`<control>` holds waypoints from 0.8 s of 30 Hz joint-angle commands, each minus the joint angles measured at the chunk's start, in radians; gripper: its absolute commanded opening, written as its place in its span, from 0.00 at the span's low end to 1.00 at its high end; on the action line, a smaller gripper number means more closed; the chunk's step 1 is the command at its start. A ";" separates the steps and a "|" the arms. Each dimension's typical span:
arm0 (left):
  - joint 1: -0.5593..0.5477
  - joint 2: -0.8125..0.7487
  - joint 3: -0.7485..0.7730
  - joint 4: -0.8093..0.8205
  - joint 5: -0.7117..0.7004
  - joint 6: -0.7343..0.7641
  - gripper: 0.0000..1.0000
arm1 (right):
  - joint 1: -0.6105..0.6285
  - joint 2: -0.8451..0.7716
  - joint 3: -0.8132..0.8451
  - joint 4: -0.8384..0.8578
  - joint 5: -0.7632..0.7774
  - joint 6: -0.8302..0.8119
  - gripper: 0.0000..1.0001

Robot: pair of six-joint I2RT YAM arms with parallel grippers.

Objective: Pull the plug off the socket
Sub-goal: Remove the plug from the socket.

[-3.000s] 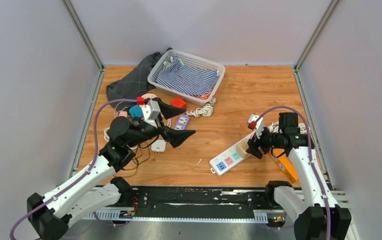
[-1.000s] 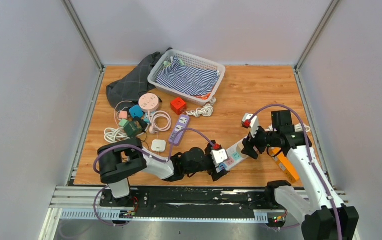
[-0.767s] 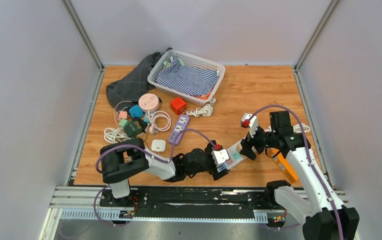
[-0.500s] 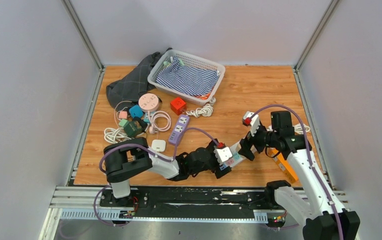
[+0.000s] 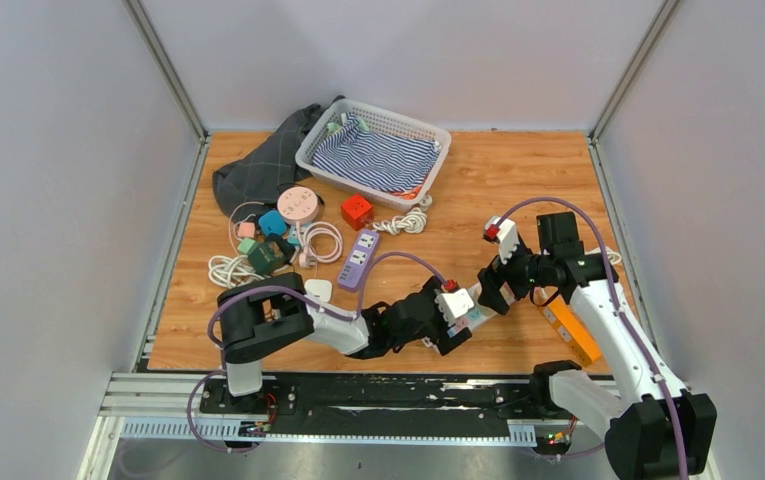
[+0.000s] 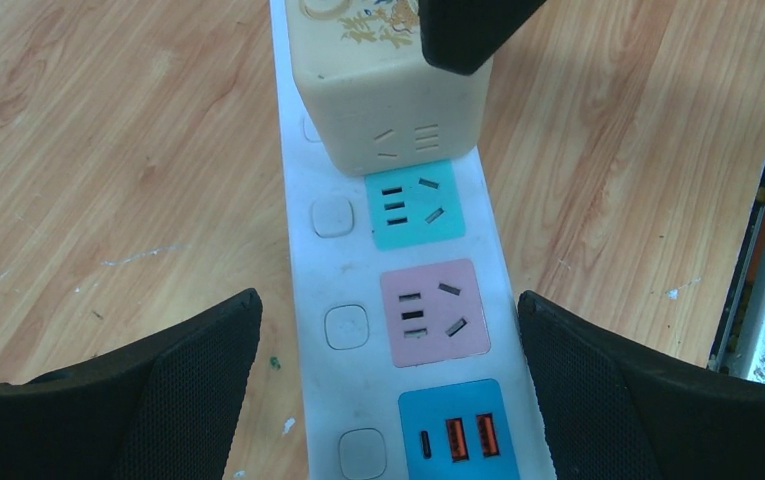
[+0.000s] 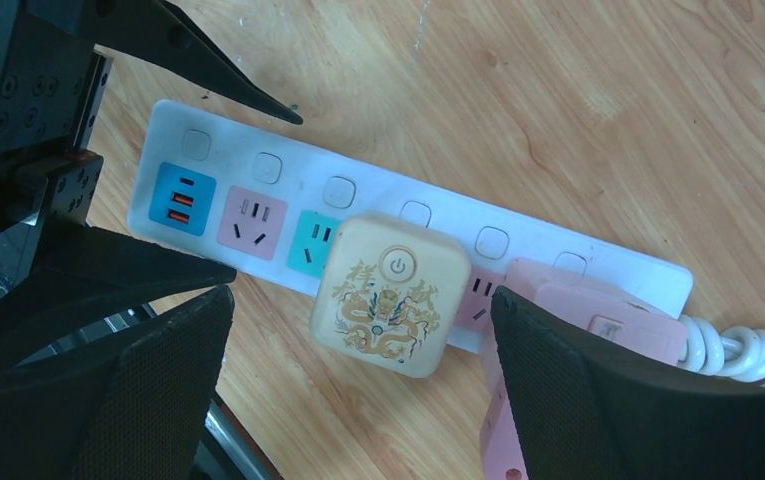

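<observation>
Right tool (image 7: 360, 297) hung with its fingers spread wide, one at 3 and one at 9 o'clock of the cream cube plug (image 7: 390, 295) in the right wrist view. Whether either finger touched the cube could not be told. The cube plug, printed with a gold dragon and a round button, sat plugged into the white power strip (image 7: 258, 170) about midway along it. On the side toward the left tool (image 6: 386, 300), a teal socket, a pink socket and a blue USB block stood bare. On the cube's other side a pink plug (image 7: 578, 320) sat in the strip just beside it, and a coiled white cord (image 7: 738, 350) lay at that end.

The left tool was likewise spread, its fingers straddling the strip level with the pink socket. They were close to its edges, but contact could not be told.

From above, the strip lay at about 5 o'clock on the wooden bench (image 5: 518, 180), near the front edge, largely hidden under the two tools. An orange block (image 5: 570, 335) lay at 4 o'clock, beside the right arm. A purple strip (image 5: 361, 258) and a red cube (image 5: 357, 211) sat near the centre, and a tangle of cords (image 5: 278, 235) lay at 9 o'clock. A white basket (image 5: 398, 117) holding a striped cloth (image 5: 373, 160) stood at 12 o'clock, with a dark cloth (image 5: 258, 165) at 11.
</observation>
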 commanded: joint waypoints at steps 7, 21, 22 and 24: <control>-0.006 0.062 0.034 -0.046 -0.044 -0.049 0.97 | 0.017 -0.003 -0.001 -0.017 0.046 0.024 1.00; -0.006 0.057 0.002 -0.044 -0.113 -0.217 0.87 | 0.034 0.022 0.006 -0.025 0.042 0.017 0.98; -0.006 0.056 0.002 -0.043 -0.110 -0.223 0.84 | 0.037 0.028 0.006 -0.023 0.047 0.019 0.98; -0.006 0.058 0.002 -0.043 -0.100 -0.231 0.78 | 0.043 0.042 0.007 -0.018 0.060 0.027 0.98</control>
